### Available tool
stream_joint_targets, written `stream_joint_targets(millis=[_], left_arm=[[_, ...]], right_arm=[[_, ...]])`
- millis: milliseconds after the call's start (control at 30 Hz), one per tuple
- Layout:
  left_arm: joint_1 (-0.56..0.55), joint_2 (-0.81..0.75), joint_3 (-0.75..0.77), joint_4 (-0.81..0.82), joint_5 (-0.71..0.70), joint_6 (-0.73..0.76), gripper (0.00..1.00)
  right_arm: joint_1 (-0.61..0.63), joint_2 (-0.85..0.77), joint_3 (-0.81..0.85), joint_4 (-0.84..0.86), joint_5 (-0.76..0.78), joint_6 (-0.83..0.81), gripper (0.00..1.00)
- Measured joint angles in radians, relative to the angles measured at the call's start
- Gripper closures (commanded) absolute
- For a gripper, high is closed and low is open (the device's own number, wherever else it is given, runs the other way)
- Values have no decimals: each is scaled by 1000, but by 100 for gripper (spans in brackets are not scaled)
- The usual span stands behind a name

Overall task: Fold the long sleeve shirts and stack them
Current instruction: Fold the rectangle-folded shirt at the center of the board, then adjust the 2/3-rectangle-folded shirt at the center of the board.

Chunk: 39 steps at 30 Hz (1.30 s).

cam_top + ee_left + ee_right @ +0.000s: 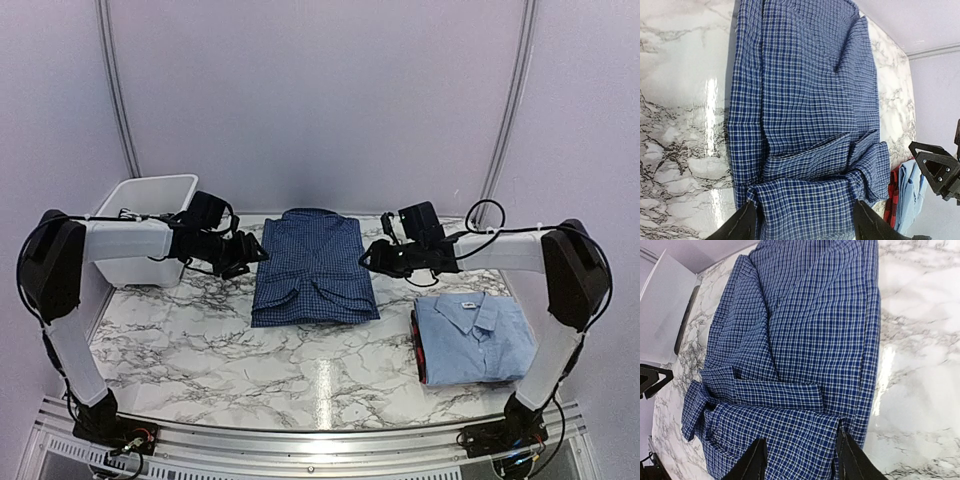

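Lying flat between the two pincers, the dark blue checked shirt (315, 270) rests folded on the marble table (200, 345), its collar at the far end and its sleeve cuffs laid across the near end. The left pincer (248, 260) hangs at the shirt's left edge, fingers spread wide and clamping nothing. The right pincer (374, 257) hangs at the shirt's right edge, fingers parted, also gripping nothing. Nearer than the right pincer, toward that arm's base, the folded light blue shirt (475, 335) lies on a red garment (418, 348). Behind the left pincer's arm stands a white bin (150, 182).
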Motion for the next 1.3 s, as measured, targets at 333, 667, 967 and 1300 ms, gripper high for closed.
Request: stream_joint_targets(millis=[333, 667, 967, 1300], left_arm=[[-55, -68, -32, -16, -9, 31, 51], [-97, -166, -290, -35, -51, 27, 36], [-95, -185, -344, 7, -42, 13, 41], [-95, -150, -333, 67, -25, 5, 58]], right_arm=[[120, -45, 39, -101, 120, -101, 57], [185, -135, -126, -131, 149, -121, 52], [185, -157, -206, -117, 148, -106, 52], [185, -109, -206, -83, 149, -106, 54]])
